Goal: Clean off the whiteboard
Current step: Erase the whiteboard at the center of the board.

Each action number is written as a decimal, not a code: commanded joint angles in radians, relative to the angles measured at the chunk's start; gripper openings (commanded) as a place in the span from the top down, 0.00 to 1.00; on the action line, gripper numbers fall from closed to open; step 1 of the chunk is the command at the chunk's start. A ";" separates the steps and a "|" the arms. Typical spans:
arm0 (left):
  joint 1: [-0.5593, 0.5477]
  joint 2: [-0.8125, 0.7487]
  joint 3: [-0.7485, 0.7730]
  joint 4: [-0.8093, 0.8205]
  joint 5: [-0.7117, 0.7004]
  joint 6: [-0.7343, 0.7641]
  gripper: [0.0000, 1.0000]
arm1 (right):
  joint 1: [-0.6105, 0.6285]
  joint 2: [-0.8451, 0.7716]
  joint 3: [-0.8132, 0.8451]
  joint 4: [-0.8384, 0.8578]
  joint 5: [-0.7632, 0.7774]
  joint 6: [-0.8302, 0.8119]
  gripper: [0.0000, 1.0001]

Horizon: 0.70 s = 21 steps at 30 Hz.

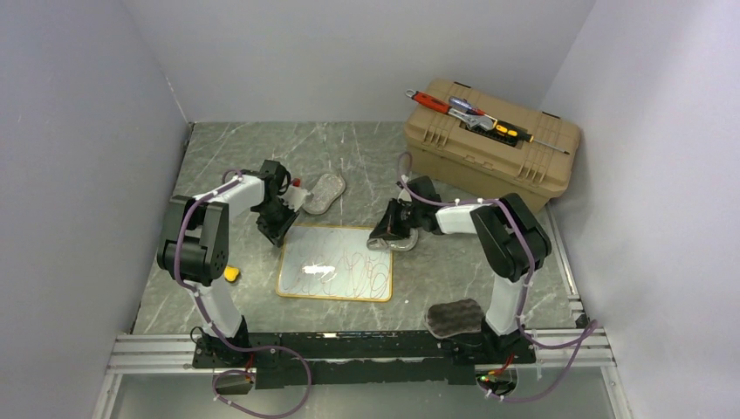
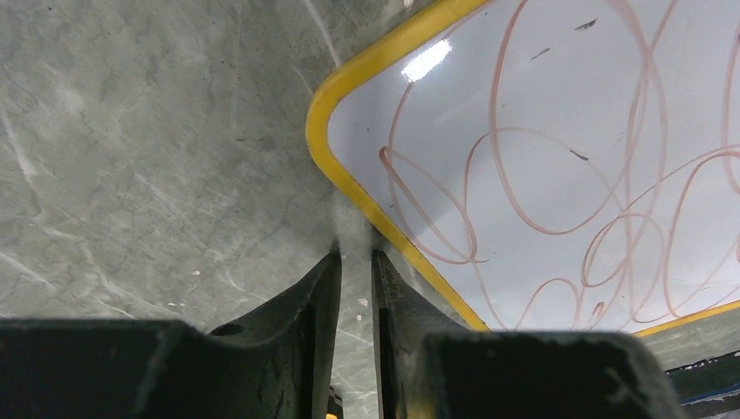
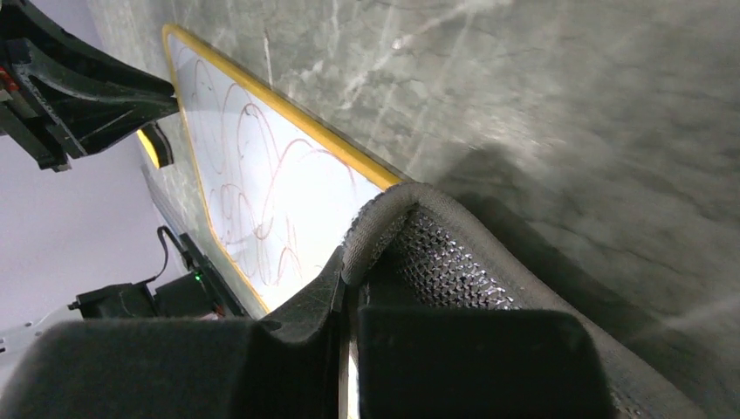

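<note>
Grey-green marbled table (image 1: 244,148): carries everything; both arms are bolted at its near edge.
Tan toolbox (image 1: 489,161): far right corner, lid shut, well apart from the board.
Whiteboard (image 1: 336,262) (image 2: 567,131) (image 3: 253,175): lies flat in the middle of the table between the 2 arms; yellow-orange frame, rounded corners, glossy white face covered in looping reddish-brown scribbles.
Left gripper (image 1: 277,229) (image 2: 356,257): down at the board's far left corner; its 2 fingers stand nearly together with a narrow slit between them, bare table showing in the slit and nothing clamped; the yellow frame runs just beside 1 fingertip.
Right gripper (image 1: 393,225) (image 3: 349,288): at the board's far right corner, clenched on a mesh pad.
Mesh pad (image 1: 394,241) (image 3: 436,253): dark netted material, folded up between the right fingers, its lower edge at the board's frame.
Dark pad (image 1: 454,317): lies on the table near the right arm's base.
Pale pad (image 1: 325,194): beyond the board, near the left gripper.
Tools (image 1: 471,115): red-handled and yellow-black ones, lying along the toolbox lid.
Yellow object (image 1: 231,273): small, by the left arm; too small to identify.
</note>
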 commanded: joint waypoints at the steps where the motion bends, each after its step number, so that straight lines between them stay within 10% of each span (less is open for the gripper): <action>1: -0.019 0.101 -0.059 0.132 0.083 0.024 0.74 | 0.092 0.125 0.037 0.016 0.059 0.023 1.00; 9: -0.019 0.112 -0.046 0.125 0.121 0.012 0.76 | 0.226 0.401 0.368 0.027 0.047 0.149 1.00; 21: -0.014 0.110 -0.048 0.133 0.145 0.002 0.80 | 0.112 0.111 0.014 0.051 0.129 0.105 1.00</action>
